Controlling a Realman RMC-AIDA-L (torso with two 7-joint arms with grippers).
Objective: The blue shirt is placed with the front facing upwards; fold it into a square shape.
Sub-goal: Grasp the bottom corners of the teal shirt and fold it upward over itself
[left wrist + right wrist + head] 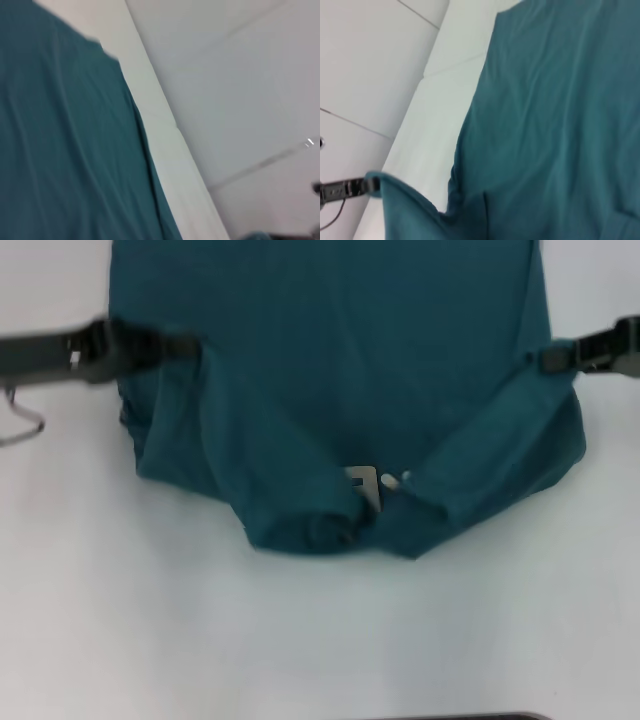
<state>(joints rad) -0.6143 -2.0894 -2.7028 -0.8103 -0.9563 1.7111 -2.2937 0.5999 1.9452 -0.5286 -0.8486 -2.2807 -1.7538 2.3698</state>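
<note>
Blue shirt (340, 370) pinched by both end effectors, letters only in head view

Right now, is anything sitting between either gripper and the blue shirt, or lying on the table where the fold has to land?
Nothing visible. The left gripper and the right gripper both meet the blue shirt at its side edges, with no other object between. The white table near the shirt shows nothing in the way.
</note>
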